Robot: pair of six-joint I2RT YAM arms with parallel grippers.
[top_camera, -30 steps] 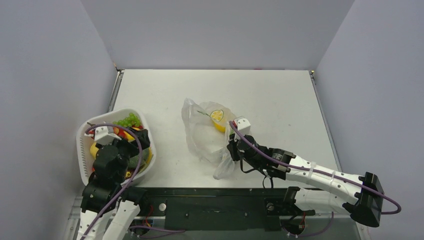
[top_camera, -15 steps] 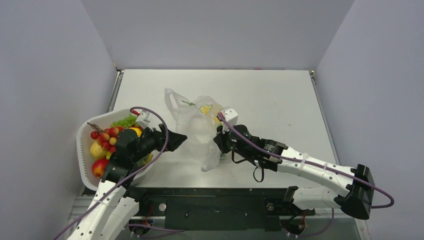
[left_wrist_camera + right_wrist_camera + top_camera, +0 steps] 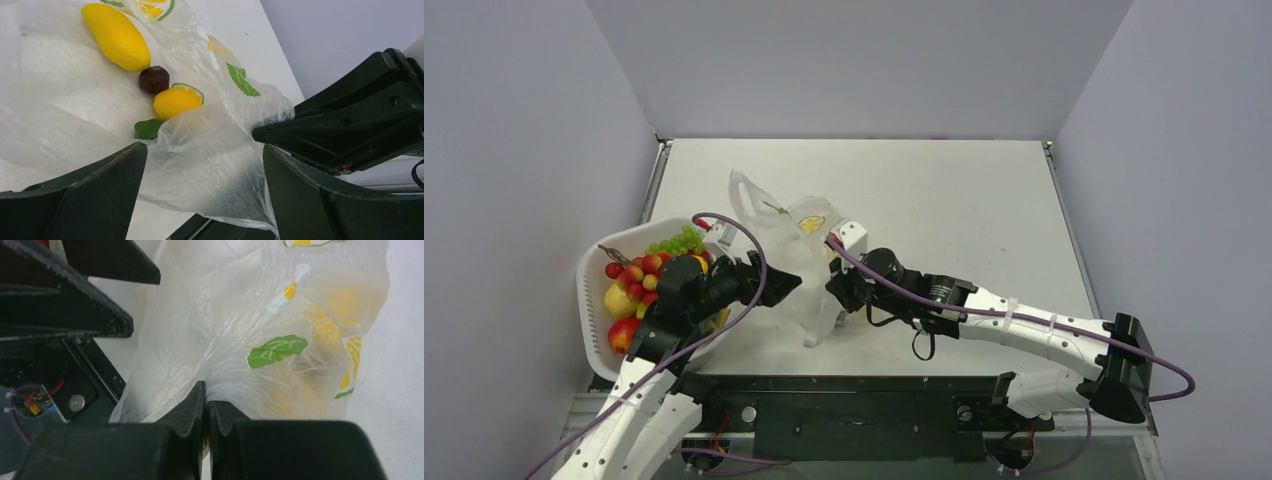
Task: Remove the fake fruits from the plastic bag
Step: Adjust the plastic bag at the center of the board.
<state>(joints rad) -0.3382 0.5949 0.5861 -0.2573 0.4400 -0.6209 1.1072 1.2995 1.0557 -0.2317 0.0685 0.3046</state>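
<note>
- The white counter [image 3: 964, 190] carries the crumpled plastic bag [image 3: 802, 255], left of centre.
- The right tool [image 3: 206, 392], fingers together, pinches the bag's film.
- The left tool [image 3: 205, 200], fingers spread apart, is just beside the bag.
- The fake fruits [image 3: 116, 36], yellow, brown, orange and green, lie inside the bag.

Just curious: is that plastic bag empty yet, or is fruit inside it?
Not empty: the plastic bag holds a long yellow fruit, brown fruit and green fruit.
</note>
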